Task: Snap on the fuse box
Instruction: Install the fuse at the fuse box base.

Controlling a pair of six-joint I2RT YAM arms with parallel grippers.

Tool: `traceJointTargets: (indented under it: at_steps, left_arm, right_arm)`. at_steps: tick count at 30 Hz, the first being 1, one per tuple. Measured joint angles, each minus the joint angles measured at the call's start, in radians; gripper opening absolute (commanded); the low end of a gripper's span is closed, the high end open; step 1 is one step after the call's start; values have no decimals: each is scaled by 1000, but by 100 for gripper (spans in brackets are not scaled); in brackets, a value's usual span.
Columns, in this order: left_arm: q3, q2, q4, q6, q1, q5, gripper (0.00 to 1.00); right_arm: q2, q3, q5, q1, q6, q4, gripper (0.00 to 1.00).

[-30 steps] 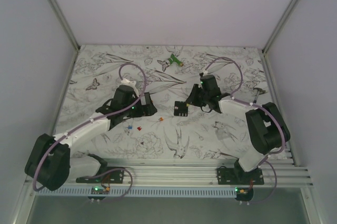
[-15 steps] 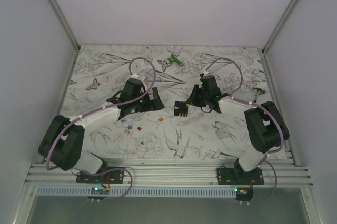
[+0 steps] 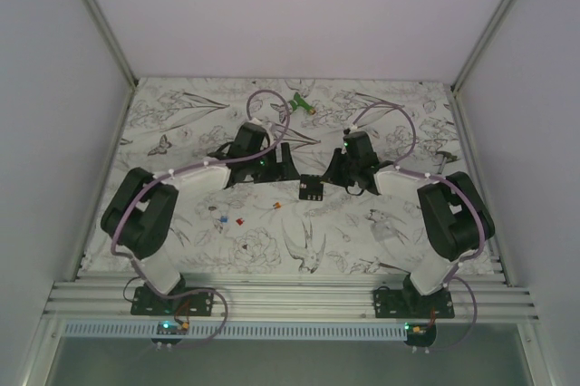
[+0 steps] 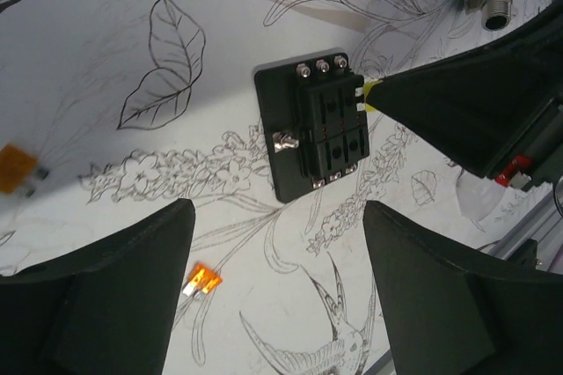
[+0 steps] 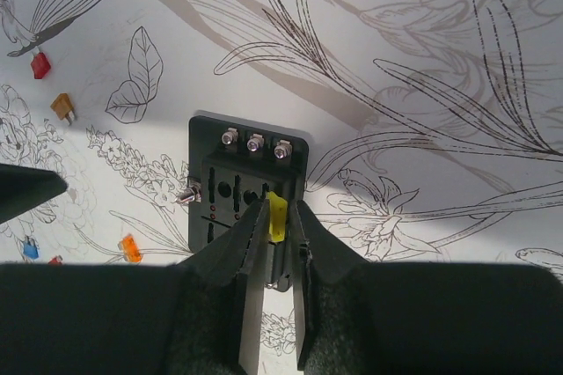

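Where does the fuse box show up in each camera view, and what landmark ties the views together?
Top external: the fuse box is in the middle of the picture.
Left wrist: the fuse box is in the upper middle.
Right wrist: the fuse box is at centre, partly hidden by the right pincer gripping a yellow fuse.
Shared landmark: the orange fuse lies to the box's lower left in every view.

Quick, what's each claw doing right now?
Left claw: open, holding nothing, beside the fuse box.
Right claw: shut on a yellow fuse, at the fuse box.
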Motion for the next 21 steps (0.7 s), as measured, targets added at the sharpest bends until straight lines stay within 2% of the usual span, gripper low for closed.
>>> traceJointTargets:
  at_steps: [9,17,21]
  left_arm:
    - [98,143,9,-9,-21,53,70]
    - [186,248,18,-35,-54,106,52]
    - [191,270,15,-58,-69,121,47]
  right_arm:
    - [0,0,-3,0,-11,7,5]
    - [0,15,14,10,-31,-18,0]
    - [0,43,62,34,-58,-69,0]
